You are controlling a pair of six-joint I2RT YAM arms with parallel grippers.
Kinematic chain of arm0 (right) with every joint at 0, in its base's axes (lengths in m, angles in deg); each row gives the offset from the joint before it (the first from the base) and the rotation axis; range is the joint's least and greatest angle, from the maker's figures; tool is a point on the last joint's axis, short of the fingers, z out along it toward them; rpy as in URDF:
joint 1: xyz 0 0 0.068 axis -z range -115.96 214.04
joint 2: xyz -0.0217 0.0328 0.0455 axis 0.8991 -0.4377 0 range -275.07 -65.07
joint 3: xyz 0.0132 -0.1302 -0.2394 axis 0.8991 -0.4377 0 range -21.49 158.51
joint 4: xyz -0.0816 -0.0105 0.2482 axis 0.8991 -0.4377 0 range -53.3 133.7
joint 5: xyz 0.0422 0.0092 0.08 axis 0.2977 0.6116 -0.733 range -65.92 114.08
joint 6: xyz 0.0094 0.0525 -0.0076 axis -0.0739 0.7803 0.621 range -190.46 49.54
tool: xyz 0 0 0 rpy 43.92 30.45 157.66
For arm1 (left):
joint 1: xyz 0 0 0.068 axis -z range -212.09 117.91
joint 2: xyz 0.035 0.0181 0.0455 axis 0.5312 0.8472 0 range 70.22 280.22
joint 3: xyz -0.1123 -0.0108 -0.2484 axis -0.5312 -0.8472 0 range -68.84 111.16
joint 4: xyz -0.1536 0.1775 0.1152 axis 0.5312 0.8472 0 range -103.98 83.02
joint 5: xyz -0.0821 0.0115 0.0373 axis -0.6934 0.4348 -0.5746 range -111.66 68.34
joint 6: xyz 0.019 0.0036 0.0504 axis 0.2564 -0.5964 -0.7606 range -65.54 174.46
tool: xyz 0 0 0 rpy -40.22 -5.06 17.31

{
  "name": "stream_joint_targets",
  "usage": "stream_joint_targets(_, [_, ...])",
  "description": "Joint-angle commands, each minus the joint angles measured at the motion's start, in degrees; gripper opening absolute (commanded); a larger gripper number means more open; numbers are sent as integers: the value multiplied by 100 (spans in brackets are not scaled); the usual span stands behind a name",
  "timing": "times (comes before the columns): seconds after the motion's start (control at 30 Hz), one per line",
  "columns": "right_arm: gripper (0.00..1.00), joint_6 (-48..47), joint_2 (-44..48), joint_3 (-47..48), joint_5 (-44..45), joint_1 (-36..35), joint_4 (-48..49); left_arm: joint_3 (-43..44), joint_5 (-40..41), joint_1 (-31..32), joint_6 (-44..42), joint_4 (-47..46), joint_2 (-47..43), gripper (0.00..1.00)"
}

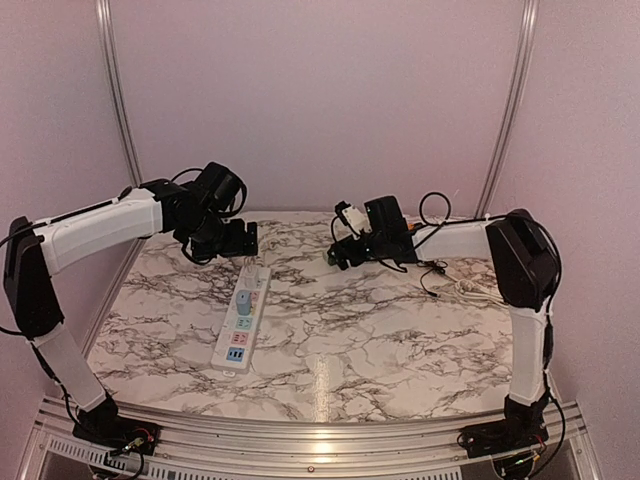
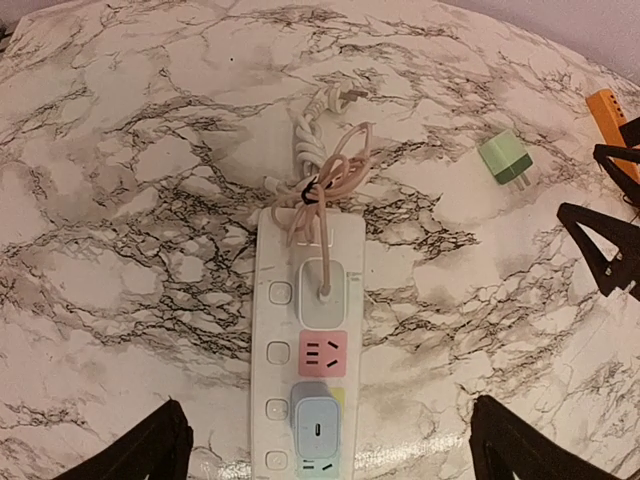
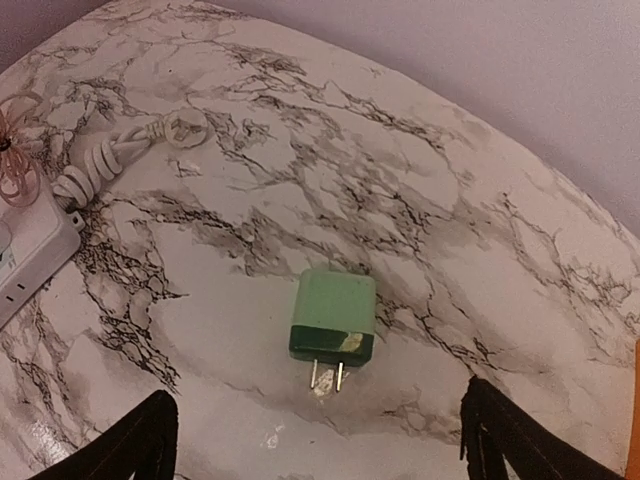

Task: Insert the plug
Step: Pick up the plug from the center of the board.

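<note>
1. Plug (image 3: 333, 318), green, is lying flat on the marble surface (image 3: 480, 200), its two metal prongs pointing toward the right wrist camera.
2. Right fingers (image 3: 510, 440) are standing wide apart and gripping nothing. The plug is showing between and just ahead of them, untouched.
3. Left fingers (image 2: 150, 450) are also spreading wide with nothing held, hovering over the white power strip (image 2: 310, 300).
4. Seen from the left wrist, the plug is resting apart from the strip, off to the right of its cabled end.
5. A white charger (image 2: 325, 290) trailing a pink cable (image 2: 335, 175) is sitting in one socket and a pale blue adapter (image 2: 318, 425) in another. The pink socket (image 2: 322, 353) between them is lying free.
6. A bundled white cord (image 2: 310, 135) is lying at the strip's far end, beside the pink cable's loops.
</note>
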Motion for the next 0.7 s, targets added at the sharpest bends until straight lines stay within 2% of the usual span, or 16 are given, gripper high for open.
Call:
stream_joint_targets(0.0, [93, -238, -407, 624, -171, -12, -184, -90, -17, 57, 72, 66, -238, 99])
stream_joint_targets(0.3, [89, -259, -1378, 1385, 231, -12, -425, -160, 47, 199, 94, 66, -387, 99])
stream_joint_targets(0.67, [82, -287, -1641, 1480, 346, 5, -295, -129, 34, 261, 99, 50, -378, 99])
